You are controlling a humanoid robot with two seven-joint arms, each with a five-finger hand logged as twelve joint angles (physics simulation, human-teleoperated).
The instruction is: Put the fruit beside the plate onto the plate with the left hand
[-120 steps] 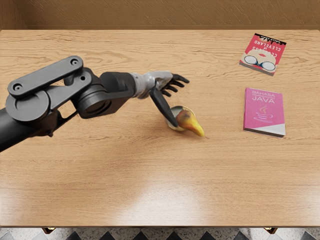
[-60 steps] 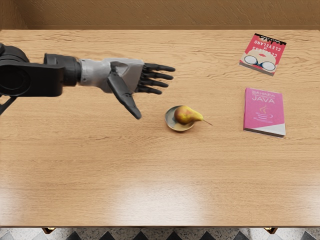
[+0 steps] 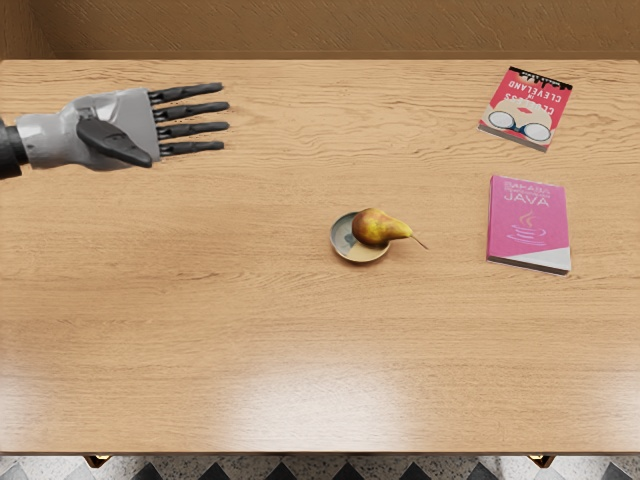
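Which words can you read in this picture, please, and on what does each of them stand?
"JAVA", under a smaller "BAHASA": cover of the pink book.
"CLEVELAND", upside down to the camera: cover of the red book; its other lettering is too blurred to read.

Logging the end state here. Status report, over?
Left hand open, empty, at far left. Pear resting on plate, stem past the rim. Nothing obstructing; pink book and red book off right.
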